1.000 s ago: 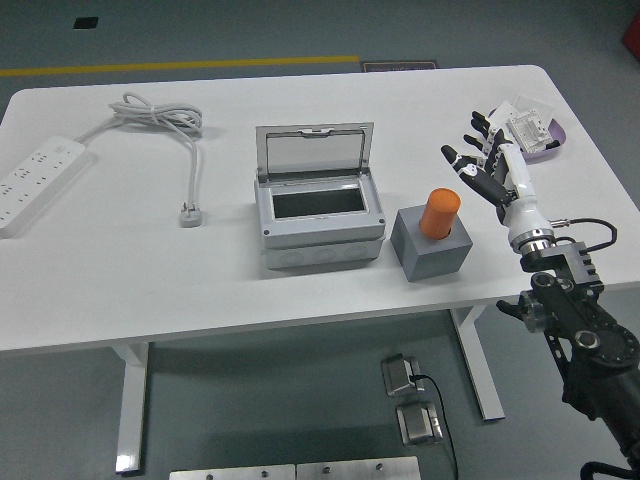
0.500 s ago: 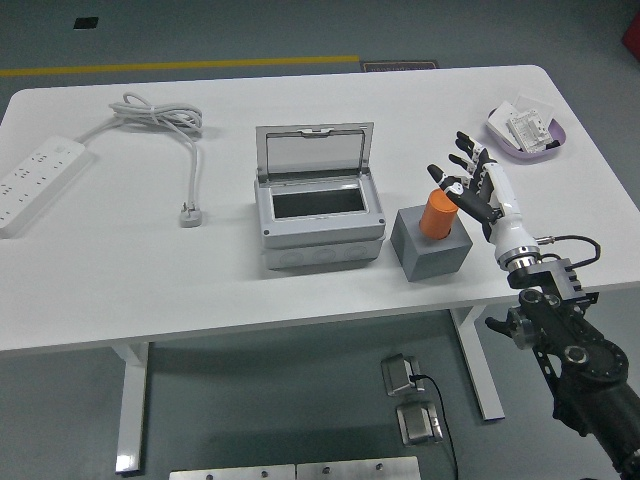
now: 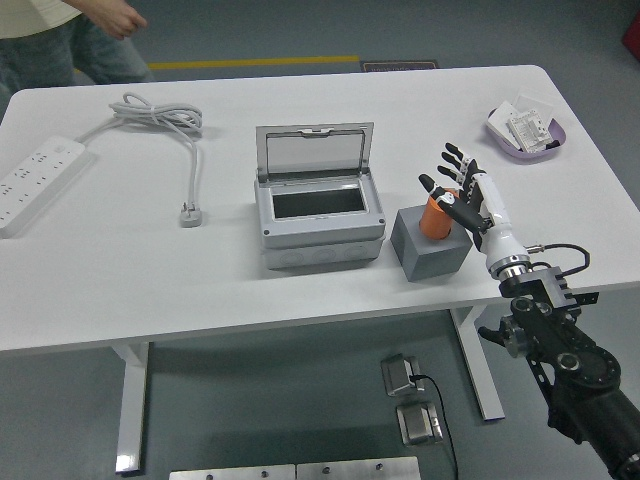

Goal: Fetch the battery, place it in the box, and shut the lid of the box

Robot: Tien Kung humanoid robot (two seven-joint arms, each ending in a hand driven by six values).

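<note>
Right hand (image 3: 462, 195) fingers spread apart, just right of orange battery (image 3: 435, 217), gripping nothing. Battery upright in grey holder block (image 3: 430, 249), right of grey box (image 3: 320, 225). Box lid (image 3: 314, 151) raised. Person (image 3: 60, 35) at desk's (image 3: 150, 290) far left corner.

table (image 3: 300, 290): white; plain
box (image 3: 320, 225): light grey body; dark inside; lid (image 3: 314, 152) grey-framed with a pale see-through pane
battery (image 3: 436, 215): orange
holder block (image 3: 430, 247): mid grey
right hand (image 3: 468, 198): white back; black fingers; black arm below
power strip (image 3: 35, 182): white; cable (image 3: 165, 125) pale grey
dish (image 3: 527, 131): lilac; white packets inside
floor stripe (image 3: 255, 63): yellow on grey-green
</note>
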